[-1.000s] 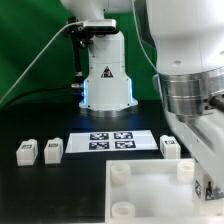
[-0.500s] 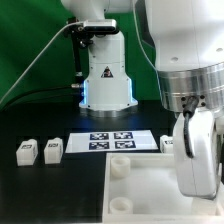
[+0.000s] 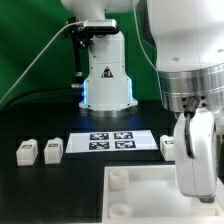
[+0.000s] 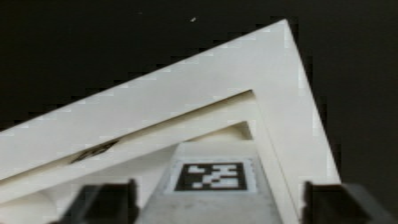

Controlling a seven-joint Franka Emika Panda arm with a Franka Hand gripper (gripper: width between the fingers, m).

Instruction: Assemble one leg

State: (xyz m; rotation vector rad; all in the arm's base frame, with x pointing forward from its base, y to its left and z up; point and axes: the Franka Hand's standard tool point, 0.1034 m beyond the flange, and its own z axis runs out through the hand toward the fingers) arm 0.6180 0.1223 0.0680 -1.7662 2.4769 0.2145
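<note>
Two legs (image 3: pixel 27 153) (image 3: pixel 53 149), small white tagged blocks, stand on the black table at the exterior view's left. A third leg (image 3: pixel 168 144) peeks out beside my white hand (image 3: pixel 197 150) at the right. My gripper (image 4: pixel 217 205) is open and holds nothing. Its two dark fingertips (image 4: pixel 103 205) stand wide apart over the large white rimmed panel (image 4: pixel 160 110), on either side of a tagged white leg standing at the panel's corner. In the exterior view the hand hangs low over the panel's right part (image 3: pixel 150 190) and hides that side.
The marker board (image 3: pixel 112 141) lies behind the panel, in front of the robot base (image 3: pixel 106 75). Two round sockets (image 3: pixel 118 178) (image 3: pixel 118 208) show at the panel's left corners. A green backdrop stands behind the table.
My hand has come down over the panel's right part and now hides the right socket and a small white piece that showed there a second ago. The panel has shifted toward the exterior camera in the last half second.
</note>
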